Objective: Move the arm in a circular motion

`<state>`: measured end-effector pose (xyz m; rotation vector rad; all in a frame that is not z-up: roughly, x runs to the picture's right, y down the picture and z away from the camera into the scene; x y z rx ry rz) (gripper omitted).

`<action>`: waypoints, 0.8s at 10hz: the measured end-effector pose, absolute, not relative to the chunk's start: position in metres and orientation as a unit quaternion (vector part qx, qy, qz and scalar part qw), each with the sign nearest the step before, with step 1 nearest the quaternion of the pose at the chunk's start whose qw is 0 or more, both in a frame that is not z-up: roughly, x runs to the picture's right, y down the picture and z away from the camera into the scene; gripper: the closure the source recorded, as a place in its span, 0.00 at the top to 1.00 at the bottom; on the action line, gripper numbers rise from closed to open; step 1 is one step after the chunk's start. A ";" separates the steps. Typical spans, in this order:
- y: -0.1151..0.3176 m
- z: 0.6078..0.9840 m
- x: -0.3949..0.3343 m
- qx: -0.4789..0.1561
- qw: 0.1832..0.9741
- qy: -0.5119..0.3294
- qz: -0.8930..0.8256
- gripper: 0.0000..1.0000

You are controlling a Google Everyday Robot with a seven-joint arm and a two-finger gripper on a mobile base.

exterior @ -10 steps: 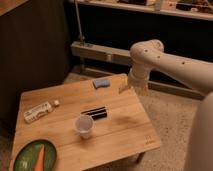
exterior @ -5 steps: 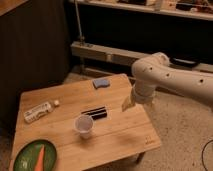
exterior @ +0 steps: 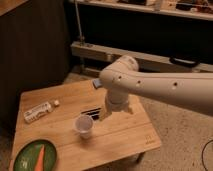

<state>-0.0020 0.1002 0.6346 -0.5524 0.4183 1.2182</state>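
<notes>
- The arm (exterior: 150,87) reached in from the right edge of the view. It was a thick cream tube with small dark dots, and it bent at a rounded elbow above the middle of the worktop (exterior: 130,142).
- From the elbow a short link dropped toward the wood. The end effector (exterior: 103,115) was at its lower end, a narrow yellowish tip well above the worktop.
- The end effector was open.
- A set of dark strips (exterior: 90,112) lay on the wood just left of the end effector. I could not tell whether the tip touched them.
- A pale cup (exterior: 84,125) stood upright just in front of the strips, near the end effector but apart from it.
- A blue thing (exterior: 96,83) showed from behind the elbow near the far edge, mostly hidden by the arm.
- A white bottle (exterior: 38,112) lay on its side toward the left edge, with a small white cap (exterior: 56,103) just beside its right end.
- A green plate (exterior: 22,160) sat at the front left corner with a carrot (exterior: 40,156) on it.
- Behind the worktop a pale rail (exterior: 95,50) ran along a dark wall, and a speckled floor (exterior: 175,130) showed on the right.
</notes>
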 end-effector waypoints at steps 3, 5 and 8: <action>0.080 0.643 -0.074 -0.265 0.798 0.174 0.512 0.80; 0.059 0.655 -0.119 -0.267 0.817 0.163 0.485 0.80; 0.015 0.682 -0.160 -0.258 0.827 0.155 0.475 0.80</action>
